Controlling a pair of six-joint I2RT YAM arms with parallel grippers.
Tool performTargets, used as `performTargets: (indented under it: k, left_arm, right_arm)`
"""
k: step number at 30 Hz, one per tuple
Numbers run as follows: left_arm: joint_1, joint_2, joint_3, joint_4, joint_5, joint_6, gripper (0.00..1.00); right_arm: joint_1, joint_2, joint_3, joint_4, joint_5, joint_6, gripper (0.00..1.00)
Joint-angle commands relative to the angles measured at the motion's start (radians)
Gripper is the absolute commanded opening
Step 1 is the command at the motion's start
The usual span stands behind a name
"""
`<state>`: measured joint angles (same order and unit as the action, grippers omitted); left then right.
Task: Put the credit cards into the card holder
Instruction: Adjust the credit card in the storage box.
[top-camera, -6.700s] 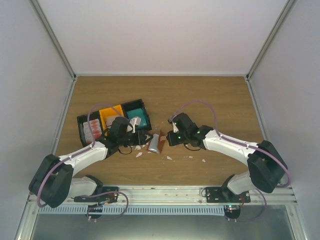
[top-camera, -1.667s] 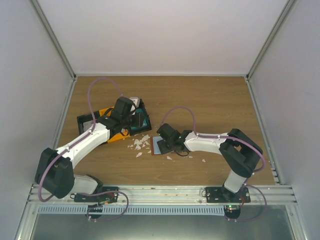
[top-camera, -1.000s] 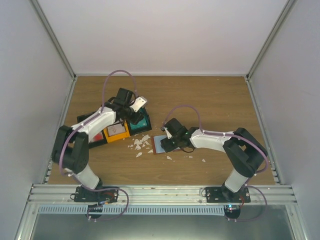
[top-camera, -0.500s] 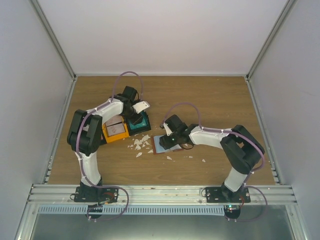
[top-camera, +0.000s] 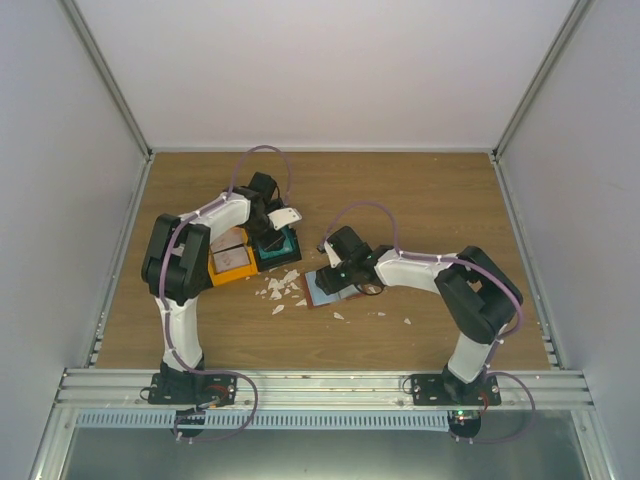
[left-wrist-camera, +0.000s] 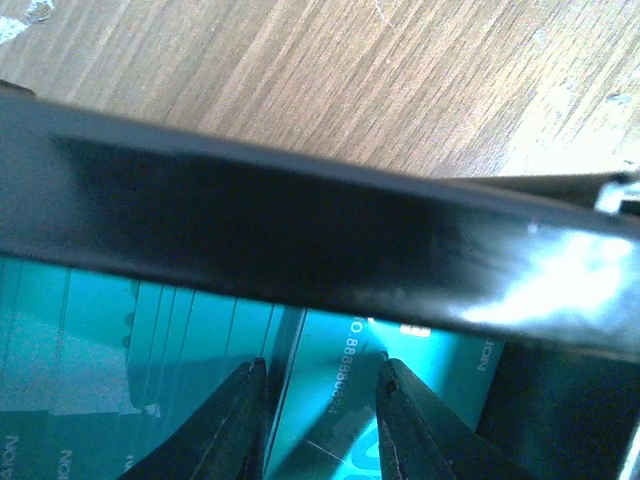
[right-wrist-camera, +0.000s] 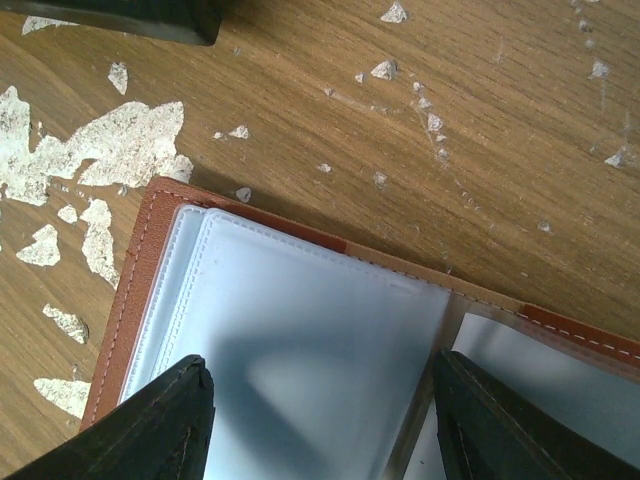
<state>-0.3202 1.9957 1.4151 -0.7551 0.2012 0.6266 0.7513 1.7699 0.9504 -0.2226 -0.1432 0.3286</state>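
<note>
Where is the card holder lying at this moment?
In the top view the card holder lies open on the table near its middle, just right of the white scraps, with the right gripper directly over it.

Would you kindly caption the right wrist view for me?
Open right claw over the opened reddish-brown leather card holder on wooden table.

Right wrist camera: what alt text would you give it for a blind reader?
An open reddish-brown card holder with clear plastic sleeves lies on a wooden table. The right gripper is open wide over it, its dark fingers framing the sleeves. White scraps dot the wood.
</note>
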Motion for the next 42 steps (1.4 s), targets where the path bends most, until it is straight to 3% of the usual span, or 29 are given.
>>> performTargets:
  k: [1,42]
  left_arm:
    - [-0.008,0.035,0.044,-0.071,0.031,0.022,0.31]
    - [-0.019,-0.042,0.041,-0.199,0.176,-0.029,0.25]
  right_arm:
    - [-0.011,0.088,-0.041,-0.088,0.000,0.019,0.61]
    - [-0.010,0.113,0.002,0.010,-0.099,0.032,0.58]
